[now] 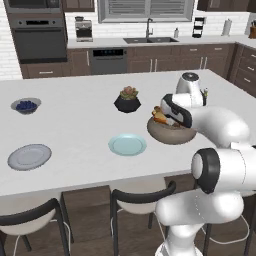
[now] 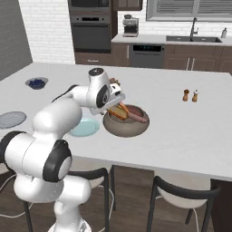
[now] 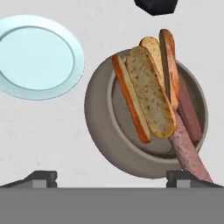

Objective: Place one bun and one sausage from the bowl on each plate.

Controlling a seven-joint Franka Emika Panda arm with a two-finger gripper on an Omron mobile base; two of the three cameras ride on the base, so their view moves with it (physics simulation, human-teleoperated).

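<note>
While the white arm (image 1: 220,125) bends in over the broad island counter (image 1: 75,125), its gripper (image 3: 111,177) hovers just above the grey-brown bowl (image 3: 98,118), fingertips (image 3: 41,178) spread wide apart with nothing between them. That bowl sits near the counter's front edge, and all the food is inside it: two golden buns (image 3: 151,94) lying on edge side by side, with two reddish-brown sausages (image 3: 188,153) slanting beside and under them, one poking out over the rim. Just beside the bowl lies the pale teal plate (image 1: 127,144), bare. Well apart, toward the far end of the counter, rests the light grey plate (image 1: 29,156), also bare. Behind the bowl stands a black plant pot (image 1: 127,103), and a small bowl of blue berries (image 1: 26,105) sits beyond the grey plate. Salt and pepper shakers (image 2: 190,95) stand apart on the other side.
</note>
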